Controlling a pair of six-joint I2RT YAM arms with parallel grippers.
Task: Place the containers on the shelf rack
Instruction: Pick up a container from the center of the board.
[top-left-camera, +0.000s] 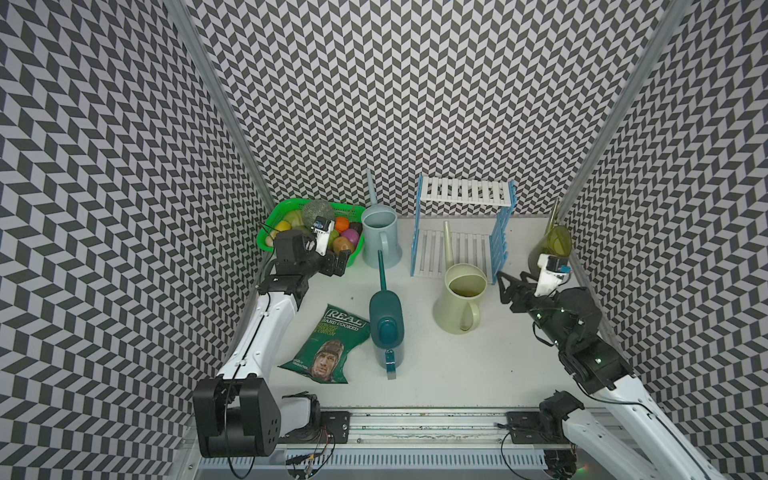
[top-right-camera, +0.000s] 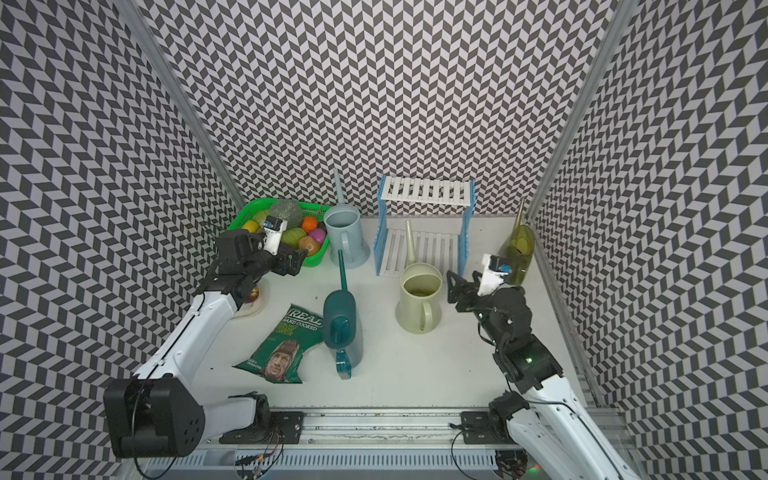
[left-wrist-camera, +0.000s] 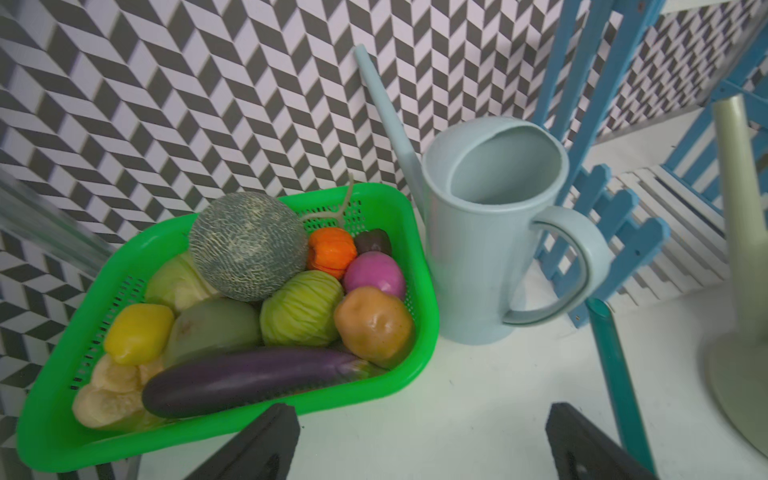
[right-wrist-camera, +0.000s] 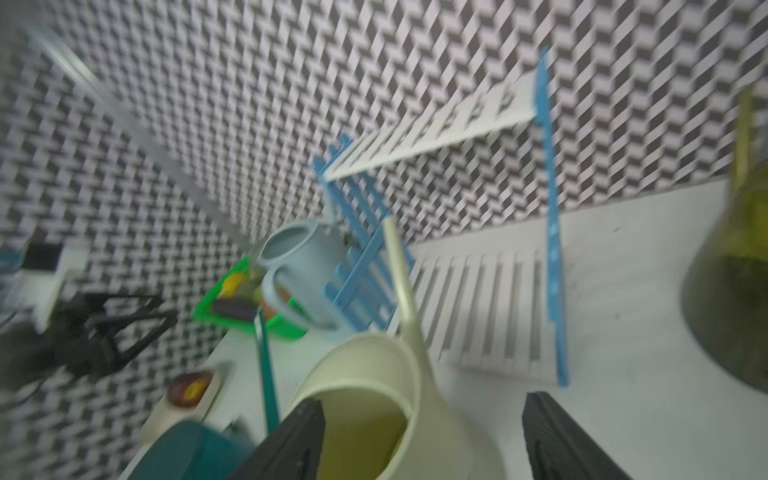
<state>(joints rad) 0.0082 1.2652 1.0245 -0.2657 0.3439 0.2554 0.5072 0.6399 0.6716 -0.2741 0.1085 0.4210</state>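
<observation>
Spread wide and gripping nothing, the left pincer (top-left-camera: 337, 264) hovers near the light blue can (top-left-camera: 380, 241) at centre-left and the right pincer (top-left-camera: 503, 287) beside the cream can (top-left-camera: 459, 303) at centre, below the shelf rack (top-left-camera: 465, 192), with the teal can (top-left-camera: 386, 328) lower-centre and olive can (top-left-camera: 550, 246) far right.
</observation>
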